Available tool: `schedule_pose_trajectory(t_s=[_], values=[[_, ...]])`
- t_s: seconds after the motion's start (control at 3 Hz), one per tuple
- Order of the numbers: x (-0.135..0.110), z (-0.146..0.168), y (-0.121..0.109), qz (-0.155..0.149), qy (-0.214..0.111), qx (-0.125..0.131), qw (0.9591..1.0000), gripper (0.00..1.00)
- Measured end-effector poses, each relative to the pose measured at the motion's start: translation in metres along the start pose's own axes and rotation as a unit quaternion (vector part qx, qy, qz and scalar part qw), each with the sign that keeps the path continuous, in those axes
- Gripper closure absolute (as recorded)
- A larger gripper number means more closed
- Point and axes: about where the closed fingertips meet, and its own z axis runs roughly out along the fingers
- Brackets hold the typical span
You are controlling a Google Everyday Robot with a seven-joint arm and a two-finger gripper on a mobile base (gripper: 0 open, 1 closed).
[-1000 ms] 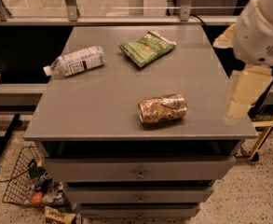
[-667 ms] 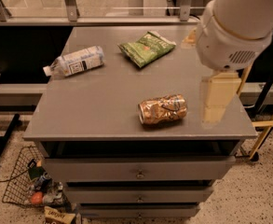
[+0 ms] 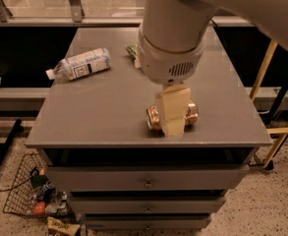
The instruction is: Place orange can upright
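Note:
The orange can (image 3: 154,118) lies on its side near the front edge of the grey cabinet top (image 3: 99,117), right of centre. Its shiny copper ends show on either side of my gripper (image 3: 173,113). The cream-coloured gripper hangs down from the big white arm (image 3: 173,38) directly in front of the can's middle and hides it. I cannot tell whether it touches the can.
A white-labelled plastic bottle (image 3: 79,64) lies on its side at the back left. A corner of the green snack bag (image 3: 131,50) shows behind the arm. Drawers (image 3: 146,181) sit below the top. A wire basket (image 3: 30,193) stands on the floor at the left, and a yellow frame (image 3: 269,68) at the right.
The arm has swung in from the right towards the left, and the gripper now hangs over the can. The arm now hides most of the snack bag. The can has not moved.

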Motion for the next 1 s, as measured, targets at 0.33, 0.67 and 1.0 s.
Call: schedule_pose_trajectory(t_s=[0.33,0.67,1.0], values=[[-0.015,0.03,-0.012,-0.007,0.008,-0.031,0.9995,0.0],[-0.011,0.063,-0.021,0.019,0.024,-0.056,0.998,0.0],[0.003,0.091,-0.029,0.054,0.047,-0.067,0.9952,0.0]])
